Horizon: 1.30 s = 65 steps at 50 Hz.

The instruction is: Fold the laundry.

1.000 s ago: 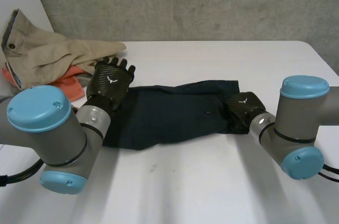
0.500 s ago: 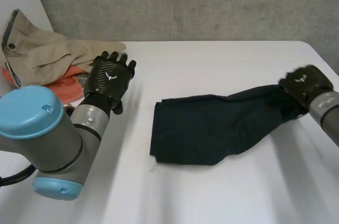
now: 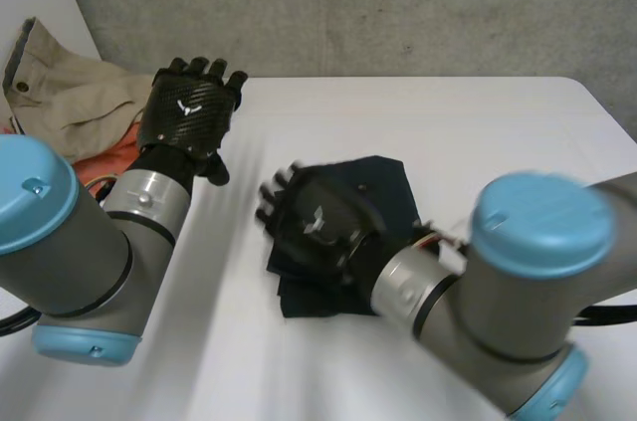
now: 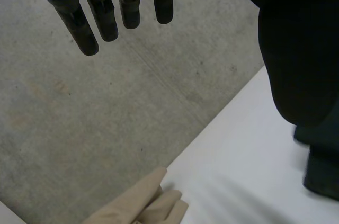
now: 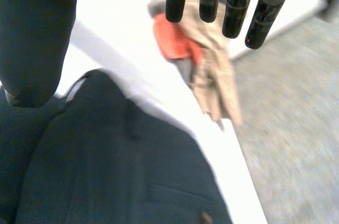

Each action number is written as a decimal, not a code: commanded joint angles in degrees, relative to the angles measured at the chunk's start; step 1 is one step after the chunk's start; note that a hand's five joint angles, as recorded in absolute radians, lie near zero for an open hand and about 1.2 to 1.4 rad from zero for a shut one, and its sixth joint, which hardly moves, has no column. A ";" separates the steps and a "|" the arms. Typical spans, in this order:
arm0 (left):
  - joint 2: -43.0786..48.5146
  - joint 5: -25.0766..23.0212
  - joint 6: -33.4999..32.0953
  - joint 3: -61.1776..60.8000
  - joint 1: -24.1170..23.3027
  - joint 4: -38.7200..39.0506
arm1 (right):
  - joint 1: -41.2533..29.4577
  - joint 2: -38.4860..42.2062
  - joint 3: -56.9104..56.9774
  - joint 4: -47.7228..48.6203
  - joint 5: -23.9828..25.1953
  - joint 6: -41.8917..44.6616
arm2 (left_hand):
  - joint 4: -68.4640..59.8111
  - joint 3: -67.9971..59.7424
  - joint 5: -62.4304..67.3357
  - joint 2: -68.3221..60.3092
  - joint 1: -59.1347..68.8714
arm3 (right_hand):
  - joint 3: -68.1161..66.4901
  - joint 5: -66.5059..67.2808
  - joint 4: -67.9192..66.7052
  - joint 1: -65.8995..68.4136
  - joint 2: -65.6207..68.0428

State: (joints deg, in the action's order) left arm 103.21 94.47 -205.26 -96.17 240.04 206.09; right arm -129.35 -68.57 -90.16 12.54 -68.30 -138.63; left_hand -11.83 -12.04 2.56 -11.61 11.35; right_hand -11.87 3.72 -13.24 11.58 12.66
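Far to the left of the dark garment point(image 3: 383, 187), a beige cloth point(image 3: 65, 93) lies crumpled at the edge of the white table point(image 3: 478, 132), with an orange cloth point(image 3: 114, 157) under its near side. The left arm hides part of both, and the beige cloth is cut off at the head view's edge.

The left hand point(image 3: 187, 114) is raised in front of that pile, well apart from the dark garment. Its own wrist view shows the fingers point(image 4: 106, 17) straight and the thumb point(image 4: 296, 49) spread wide, grasping nothing, against the concrete wall point(image 4: 132, 107). A tip of the beige cloth lies on the table below the fingertips. Beside the thumb a dark patch point(image 4: 322, 173) lies on the table, too cut off to tell what it is.

The dark garment lies folded into a compact shape at the table's middle. The right hand point(image 3: 317, 220) is over its left part. In the right wrist view the fingers point(image 5: 235, 12) are straight and the thumb point(image 5: 37, 38) is held off to one side, so the hand is released, with the cloth under the palm. Whether the palm touches the cloth cannot be told. This view adds a belt loop point(image 5: 132, 121) and a button point(image 5: 204, 217) on the garment. Beyond the fingertips it shows the orange and beige pile. In the head view the right arm covers the garment's near right part.
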 commanded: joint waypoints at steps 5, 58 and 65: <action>4.27 -0.16 2.75 7.30 -7.03 -2.27 | 13.85 -7.19 3.93 -8.57 -5.00 -34.95 | 0.95 1.16 -1.67 0.73 -0.46 | 1.87 -3.72 3.24 -1.58 -2.66; -0.46 -30.82 9.44 20.40 -1.50 -36.71 | 21.77 -7.28 -16.18 -5.42 -13.00 -44.88 | 0.61 0.82 -1.34 0.39 -0.13 | 1.87 -3.72 3.24 -1.58 -2.66; -0.46 -33.91 9.44 19.97 -0.62 -39.19 | 20.89 -4.65 -17.60 -1.64 -10.27 -45.76 | 0.44 0.65 -1.17 0.22 0.04 | 1.87 -3.72 3.24 -1.58 -2.66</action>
State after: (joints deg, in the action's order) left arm 102.39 63.26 -195.83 -75.95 238.74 169.11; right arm -107.46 -76.01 -107.02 8.39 -80.61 -183.92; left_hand -11.83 -12.04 2.55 -11.61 11.33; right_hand -10.80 3.59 -13.24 9.55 12.65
